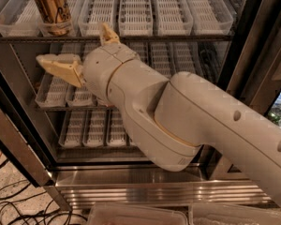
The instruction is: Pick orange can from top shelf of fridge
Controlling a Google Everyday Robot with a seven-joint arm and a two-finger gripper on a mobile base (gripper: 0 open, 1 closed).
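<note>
The orange can (50,8), coppery gold with dark script, stands upright at the front of a lane tray at the left of the top shelf (136,13) of the fridge (131,182). My gripper (71,43) is open and empty, in front of the fridge just below the top shelf's rail. One finger (58,67) points left below the can. The other finger (107,32) points up at the rail, to the right of the can. The gripper does not touch the can. My large cream arm fills the middle and right of the view.
White slotted trays (84,125) sit on the lower tiers behind my arm. A dark door frame (253,55) rises at the right, with glassware (278,116) beyond it. Cables (9,205) lie on the floor at the lower left. Clear bins (140,214) are at the bottom edge.
</note>
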